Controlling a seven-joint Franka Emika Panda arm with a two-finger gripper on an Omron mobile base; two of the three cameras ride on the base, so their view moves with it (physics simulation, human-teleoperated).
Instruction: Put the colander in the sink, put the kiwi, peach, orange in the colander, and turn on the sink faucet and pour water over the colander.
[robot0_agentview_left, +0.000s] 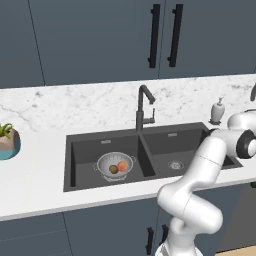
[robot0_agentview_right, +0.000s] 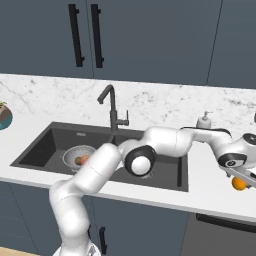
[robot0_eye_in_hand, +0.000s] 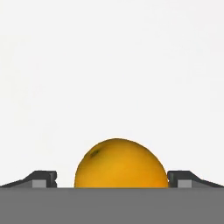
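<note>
Fingers (robot0_eye_in_hand: 112, 179) apart astride one orange (robot0_eye_in_hand: 121, 163); two fruits in colander (robot0_agentview_left: 115, 165).

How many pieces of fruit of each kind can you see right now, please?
Kiwi: 1
Peach: 1
Orange: 1
Total: 3

Bright orange (robot0_eye_in_hand: 121, 164) on white counter between the pincer's (robot0_eye_in_hand: 112, 179) spread fingertips; kiwi (robot0_agentview_left: 114, 169) and peach (robot0_agentview_left: 122, 166) far off in sink-bound colander (robot0_agentview_left: 115, 165).
</note>
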